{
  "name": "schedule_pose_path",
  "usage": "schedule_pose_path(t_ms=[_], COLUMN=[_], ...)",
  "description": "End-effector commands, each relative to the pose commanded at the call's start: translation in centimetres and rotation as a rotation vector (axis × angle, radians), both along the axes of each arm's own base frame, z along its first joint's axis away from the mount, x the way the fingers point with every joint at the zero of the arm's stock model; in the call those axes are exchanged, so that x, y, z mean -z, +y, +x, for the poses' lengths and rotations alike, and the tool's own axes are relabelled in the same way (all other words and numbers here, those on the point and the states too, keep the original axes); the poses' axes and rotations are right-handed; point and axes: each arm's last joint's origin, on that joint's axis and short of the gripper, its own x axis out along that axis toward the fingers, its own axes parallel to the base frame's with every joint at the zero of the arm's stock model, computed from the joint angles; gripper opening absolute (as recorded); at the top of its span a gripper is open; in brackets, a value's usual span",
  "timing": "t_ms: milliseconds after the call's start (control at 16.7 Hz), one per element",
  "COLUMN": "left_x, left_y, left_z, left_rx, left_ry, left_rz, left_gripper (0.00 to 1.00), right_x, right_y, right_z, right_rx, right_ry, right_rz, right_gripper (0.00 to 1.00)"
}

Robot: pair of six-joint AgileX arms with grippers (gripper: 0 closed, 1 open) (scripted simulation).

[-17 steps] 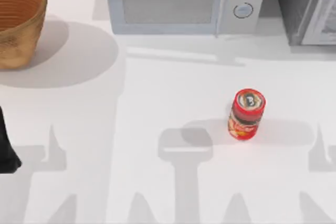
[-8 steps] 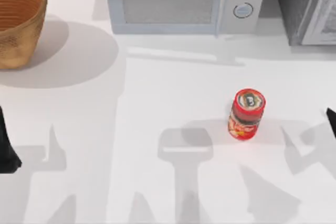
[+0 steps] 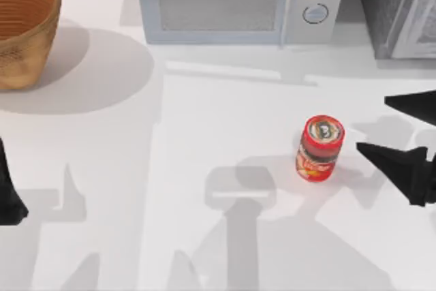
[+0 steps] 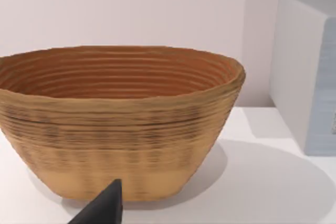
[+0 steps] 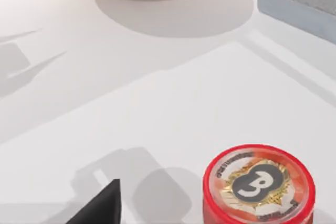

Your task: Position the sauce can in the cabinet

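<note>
At the right of the surface (image 3: 204, 134), the sauce can (image 3: 319, 148) stood upright, free of contact. Right claw (image 3: 381, 127), fingers apart, lay just beside it at three o'clock, cut off by the edge. Cabinet (image 3: 395, 11), at one o'clock, was only partly visible. Left claw (image 3: 8, 195) sat parked at nine o'clock; its state could not be told.

Woven basket (image 3: 24, 28) (ribbed) — glossy can (image 3: 320, 148).

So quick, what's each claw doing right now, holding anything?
Left gripper: parked at the table's left edge, cannot be told.
Right gripper: open, empty, beside the small red sauce can.
</note>
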Motion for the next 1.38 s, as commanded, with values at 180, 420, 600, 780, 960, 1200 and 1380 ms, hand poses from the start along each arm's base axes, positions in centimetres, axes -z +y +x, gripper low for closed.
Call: schedule_pose_path(t_ms=[180, 420, 600, 780, 960, 1200, 1380], left_x=[0.0, 0.0, 0.0, 0.0, 0.0, 0.0, 0.0], left_y=[0.0, 0.0, 0.0, 0.0, 0.0, 0.0, 0.0], left_z=[0.0, 0.0, 0.0, 0.0, 0.0, 0.0, 0.0], left_rx=[0.000, 0.000, 0.000, 0.000, 0.000, 0.000, 0.000], left_ry=[0.000, 0.000, 0.000, 0.000, 0.000, 0.000, 0.000], left_rz=[0.000, 0.000, 0.000, 0.000, 0.000, 0.000, 0.000], left_gripper=[1.00, 1.00, 1.00, 1.00, 1.00, 1.00, 1.00], right_x=[3.6, 9.1, 12.6, 14.6, 14.9, 15.1, 14.9], right_y=[-0.2, -0.6, -1.0, -1.2, -1.2, -1.0, -1.0], right_z=[3.9, 7.7, 9.6, 10.6, 10.8, 10.9, 11.1], right_rx=[-0.176, -0.372, -0.483, -0.549, -0.564, -0.558, -0.564], right_ry=[0.028, -0.013, -0.091, -0.165, -0.183, -0.168, -0.180], right_rz=[0.069, 0.162, 0.209, 0.230, 0.233, 0.232, 0.230], right_gripper=[1.00, 1.00, 1.00, 1.00, 1.00, 1.00, 1.00])
